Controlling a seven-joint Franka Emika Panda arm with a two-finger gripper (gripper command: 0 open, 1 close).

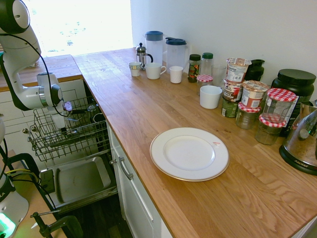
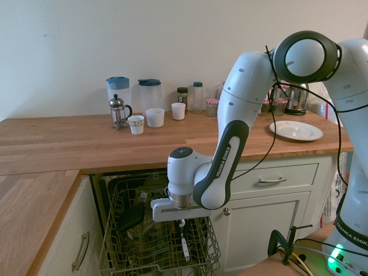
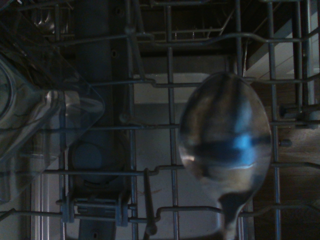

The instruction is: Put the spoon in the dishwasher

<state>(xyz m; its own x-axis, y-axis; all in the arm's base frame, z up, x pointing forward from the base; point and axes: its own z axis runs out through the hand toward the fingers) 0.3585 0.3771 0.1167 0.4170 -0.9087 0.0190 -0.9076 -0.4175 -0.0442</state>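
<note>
Spoon (image 2: 184, 246): hangs bowl-down from gripper (image 2: 181, 223), jaws clenched on its handle, inside dishwasher (image 2: 118, 230) wire rack.

Sitting on the worktop (image 1: 148, 106) are 1 white plate (image 1: 189, 153), 2 lidded pitchers (image 1: 154, 45), 1 French press (image 1: 142, 54) and 4 white cups (image 1: 210, 96). 4 jars with red-checked lids (image 1: 280, 104) are standing among the containers at the wall. 1 spoon (image 3: 226, 145) is hanging in the 1 dishwasher (image 1: 67, 131).
</note>
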